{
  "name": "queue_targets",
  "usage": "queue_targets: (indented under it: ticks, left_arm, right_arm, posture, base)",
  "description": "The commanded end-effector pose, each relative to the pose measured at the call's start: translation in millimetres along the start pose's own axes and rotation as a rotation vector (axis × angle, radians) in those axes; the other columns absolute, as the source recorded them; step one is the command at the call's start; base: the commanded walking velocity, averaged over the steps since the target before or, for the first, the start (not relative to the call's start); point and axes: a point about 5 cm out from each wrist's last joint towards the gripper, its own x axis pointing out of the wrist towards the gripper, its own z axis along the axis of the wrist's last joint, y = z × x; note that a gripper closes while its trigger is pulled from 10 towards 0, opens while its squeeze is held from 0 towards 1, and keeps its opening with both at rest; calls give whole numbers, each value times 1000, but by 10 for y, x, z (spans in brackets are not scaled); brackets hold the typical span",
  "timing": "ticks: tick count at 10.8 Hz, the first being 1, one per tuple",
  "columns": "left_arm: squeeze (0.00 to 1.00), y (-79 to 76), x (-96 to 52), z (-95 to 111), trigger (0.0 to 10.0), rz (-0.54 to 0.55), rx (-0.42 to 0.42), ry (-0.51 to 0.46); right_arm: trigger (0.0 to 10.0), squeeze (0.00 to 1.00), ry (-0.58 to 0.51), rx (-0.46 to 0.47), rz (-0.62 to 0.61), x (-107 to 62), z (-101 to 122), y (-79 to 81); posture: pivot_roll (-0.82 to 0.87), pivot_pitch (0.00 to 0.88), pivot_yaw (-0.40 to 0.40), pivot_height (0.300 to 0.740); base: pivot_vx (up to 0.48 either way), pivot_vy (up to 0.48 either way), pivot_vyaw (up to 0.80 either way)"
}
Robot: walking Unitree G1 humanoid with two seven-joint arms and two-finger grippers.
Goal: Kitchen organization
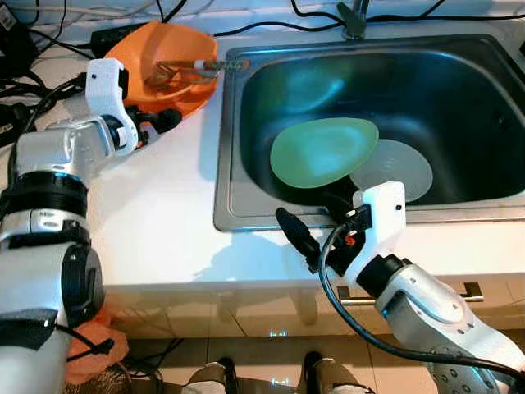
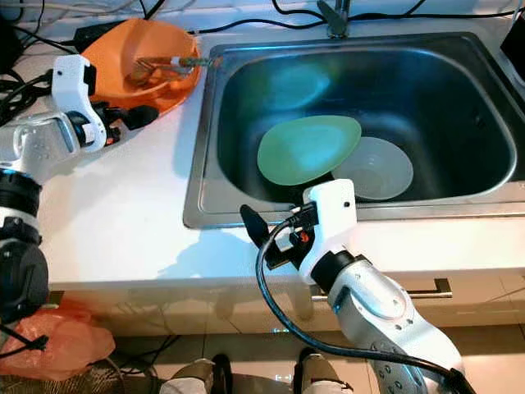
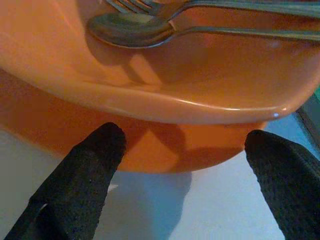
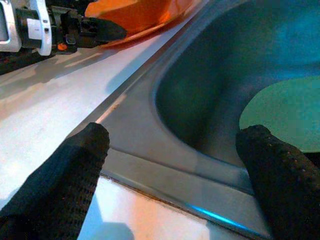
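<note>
An orange bowl (image 1: 168, 66) stands on the white counter (image 1: 156, 222) left of the steel sink (image 1: 459, 74); a fork and a spoon (image 3: 150, 25) lie inside it. My left gripper (image 3: 185, 145) is open, low against the bowl's near side, both fingers in front of its outer wall. In the sink a green plate (image 1: 324, 152) leans over a pale grey plate (image 1: 398, 168). My right gripper (image 1: 316, 217) is open over the sink's front rim, just short of the green plate (image 4: 285, 110), with nothing between its fingers.
Black cables and a power strip (image 1: 107, 37) run along the back of the counter. The faucet base (image 1: 354, 25) stands behind the sink. Below the counter are a drawer handle (image 1: 472, 289) and an orange plastic bag (image 1: 94, 345) on the floor.
</note>
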Motion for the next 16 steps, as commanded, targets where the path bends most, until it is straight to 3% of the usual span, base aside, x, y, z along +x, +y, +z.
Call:
queue_targets:
  ticks: [1, 6, 16]
  left_arm:
    - [0, 104, 11, -411, 10000, 37, -59, 183]
    - [0, 118, -202, -389, 10000, -16, -35, 223]
    - [0, -391, -538, -410, 10000, -299, 78, 297]
  right_arm:
    - [10000, 27, 19, 10, 5, 16, -45, 6]
    - [10000, 27, 16, 9, 5, 34, -51, -12]
    - [10000, 35, -12, 19, 21, 177, -77, 4]
  posture:
    - [-20, 190, 94, 740]
    - [8, 189, 94, 740]
    - [62, 151, 117, 740]
  base:
    - [0, 0, 0]
    - [0, 0, 0]
    - [0, 0, 0]
